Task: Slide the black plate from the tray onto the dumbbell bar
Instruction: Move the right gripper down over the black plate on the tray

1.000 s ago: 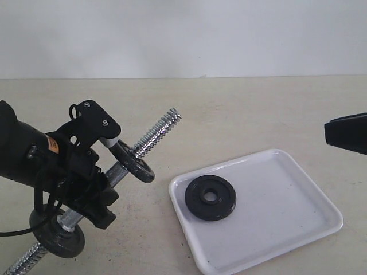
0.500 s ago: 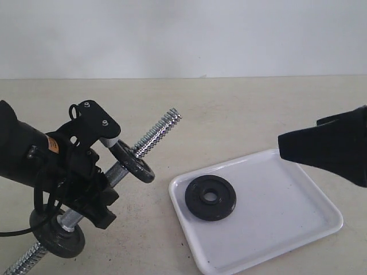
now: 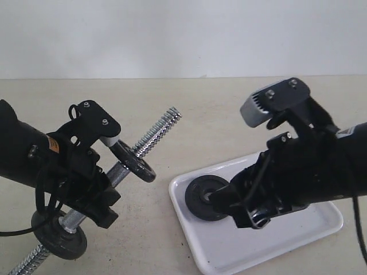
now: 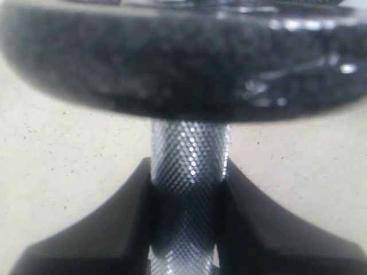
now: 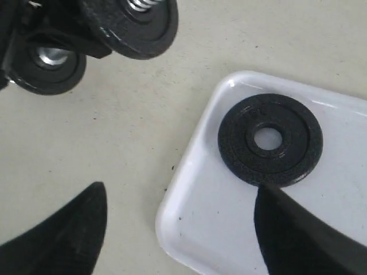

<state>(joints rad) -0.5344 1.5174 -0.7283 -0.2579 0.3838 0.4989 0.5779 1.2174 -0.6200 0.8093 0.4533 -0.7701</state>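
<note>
1. Right tool [image 5: 179,192]: jaws wide open, nothing held. It sits over the near corner of the tray [image 5: 218,229]. One finger [image 5: 298,235] overlaps the edge of the black plate [image 5: 238,143]; the other hangs over bare tabletop [image 3: 229,114].
2. Left tool [image 4: 186,220]: clamped on the knurled middle of the dumbbell bar [image 4: 189,154], holding it tilted with the threaded end [image 3: 163,126] up and pointing toward the tray side.
3. The black plate lies flat in the tray near the end closest to the bar, centre hole clear. It is not yet gripped; I can't tell how high the tool is above it.
4. Step in hand, as I read it: approach and grasp. The plate is off-centre in the jaws, so shift the tool toward the plate until the fingers straddle the rim across a diameter, then descend.
5. A flat disc on a glossy tray will likely skate. Close slowly, keep the hole unobstructed and avoid the tray rim.
6. Two mounted discs [image 3: 133,162] [image 3: 58,235] already sit on the bar. The free threaded end is the entry, so the hole must line up with the bar's tilt.
7. Versus 1.0 s ago: the right arm was barely at the frame edge and is now in over the tray. The left arm, bar and plate are unchanged.
</note>
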